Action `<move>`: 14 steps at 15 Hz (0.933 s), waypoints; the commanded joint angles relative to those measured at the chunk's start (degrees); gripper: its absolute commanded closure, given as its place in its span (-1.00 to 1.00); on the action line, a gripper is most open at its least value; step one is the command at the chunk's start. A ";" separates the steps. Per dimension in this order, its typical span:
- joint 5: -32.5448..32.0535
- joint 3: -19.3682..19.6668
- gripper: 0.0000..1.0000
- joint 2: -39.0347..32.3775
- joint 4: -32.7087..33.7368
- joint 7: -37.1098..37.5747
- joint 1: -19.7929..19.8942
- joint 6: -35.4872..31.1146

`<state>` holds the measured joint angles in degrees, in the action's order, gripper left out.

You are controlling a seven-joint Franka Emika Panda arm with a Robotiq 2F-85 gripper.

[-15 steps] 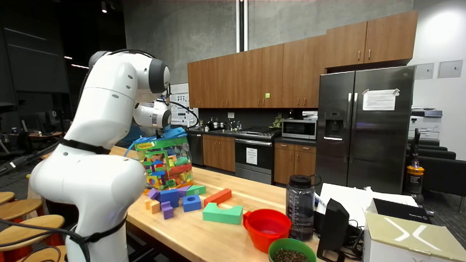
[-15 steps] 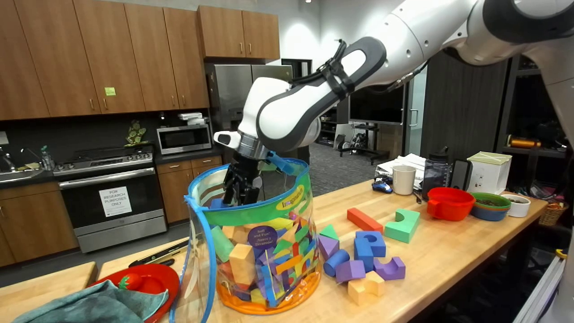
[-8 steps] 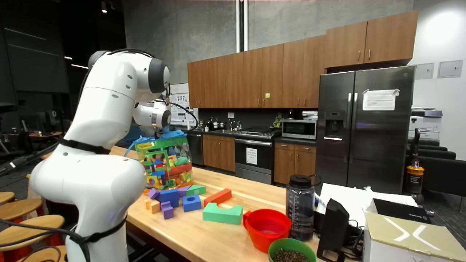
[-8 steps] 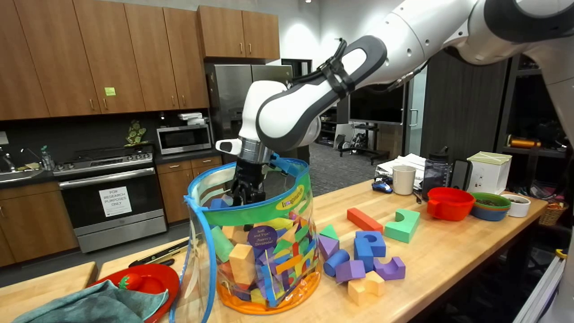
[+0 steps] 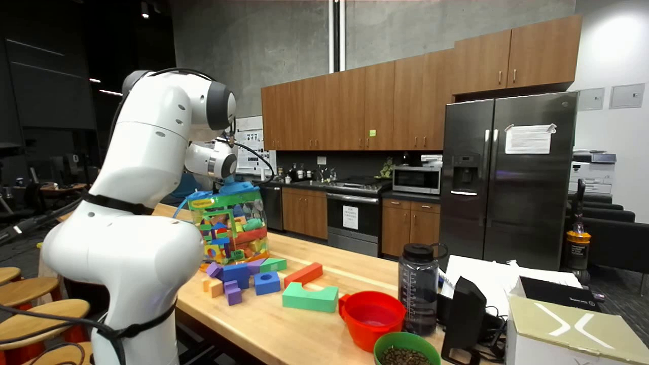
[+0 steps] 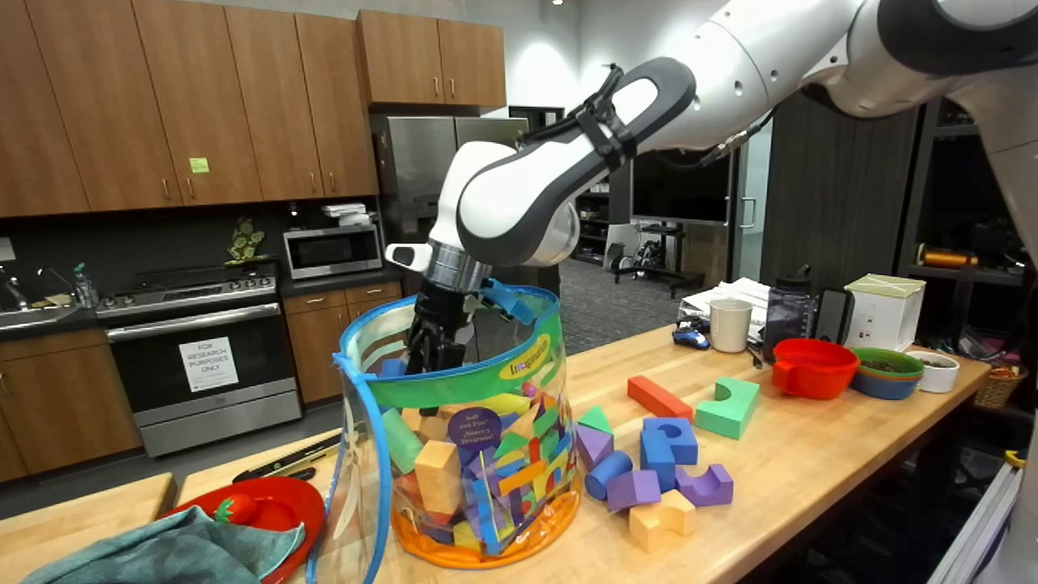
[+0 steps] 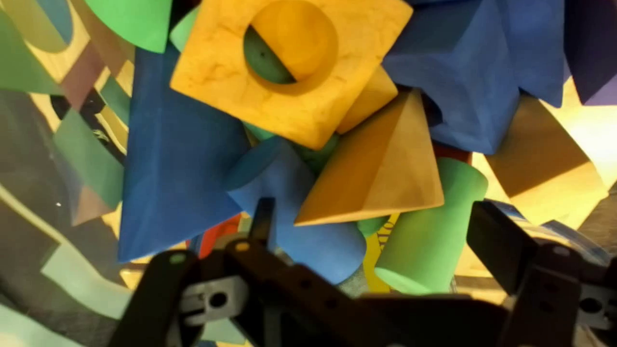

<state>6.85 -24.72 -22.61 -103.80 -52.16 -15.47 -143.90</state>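
1. Wrist view: my gripper (image 7: pixel 374 205) is spread wide, holding nothing. Beyond, between its fingers (image 7: pixel 499 243), a green cylinder (image 7: pixel 429 236) lies lengthwise from upper right to lower left; an orange wedge (image 7: pixel 385 168) partly covers it, tip pointing lower left.
2. In an exterior view, I hang tilted in the clear bag (image 6: pixel 454 391) that holds them.
3. In an exterior view, a red block (image 5: pixel 303 275) lies nearby.

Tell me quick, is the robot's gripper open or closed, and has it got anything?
Gripper: open, holding nothing, over the blocks in the clear bag.
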 commanded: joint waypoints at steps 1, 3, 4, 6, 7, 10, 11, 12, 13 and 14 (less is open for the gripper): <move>0.89 -0.76 -1.00 0.06 -0.80 0.04 0.41 -2.83; 0.45 -0.82 -1.00 -0.03 -0.99 -0.04 0.43 -3.66; 0.31 -0.85 -1.00 -0.07 -1.15 -0.02 0.44 -4.05; 0.20 -0.90 -1.00 -0.17 -1.48 0.09 0.43 -4.87; 0.10 -0.90 -1.00 -0.20 -1.57 0.12 0.41 -5.07; -0.61 -0.63 -1.00 0.03 -2.02 0.34 0.26 -5.29; -1.27 -0.27 -1.00 0.27 -2.17 0.71 0.07 -4.77; -1.84 0.01 -1.00 0.46 -2.16 1.14 -0.11 -3.97; -2.12 0.08 -1.00 0.65 -2.09 1.54 -0.13 -3.11; -2.44 0.13 -1.00 0.74 -2.03 1.85 -0.15 -2.56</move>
<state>5.85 -25.10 -23.19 -104.97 -52.00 -15.47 -148.01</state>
